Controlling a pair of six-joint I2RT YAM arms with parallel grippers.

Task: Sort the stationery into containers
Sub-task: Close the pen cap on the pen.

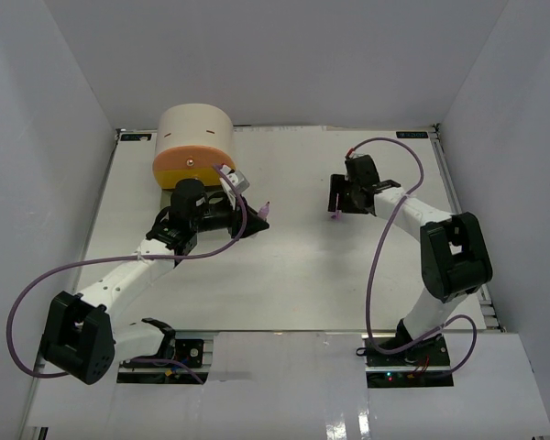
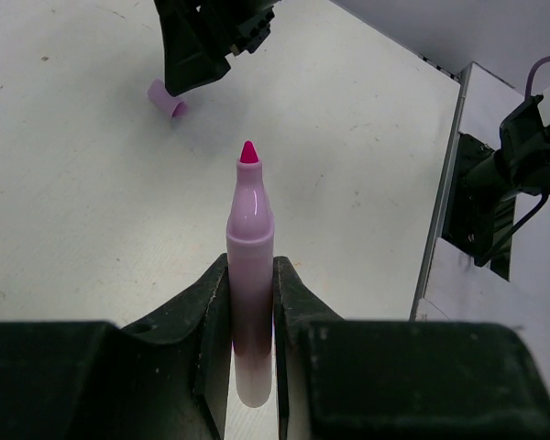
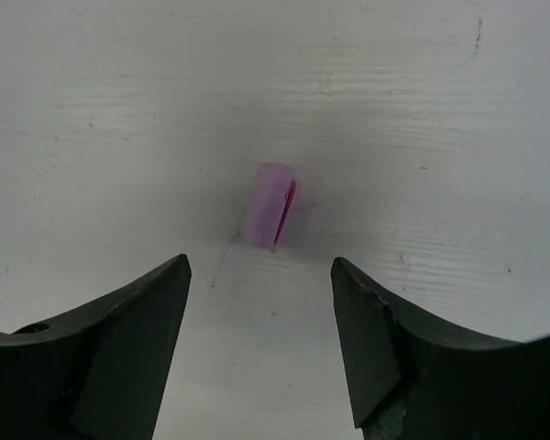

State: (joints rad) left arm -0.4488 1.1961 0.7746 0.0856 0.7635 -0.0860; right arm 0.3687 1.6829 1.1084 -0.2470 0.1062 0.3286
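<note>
Now, left claw [image 2: 250, 280] clenched on uncapped pink marker [image 2: 249, 229]; right claw [image 3: 258, 268] spread low over pink cap [image 3: 269, 206].

Two arms, left arm [image 1: 119, 284] and right arm [image 1: 403, 209]: white tubular links joined by blocky black joint housings [image 1: 454, 257]. A lilac cable [image 1: 368, 293] loops loosely along each. The gripper fingers [image 3: 119, 357] are matte black, tapering wedges.

White, faintly scuffed table [image 1: 302, 275] inside plain pale grey walls [image 1: 284, 55]
</note>
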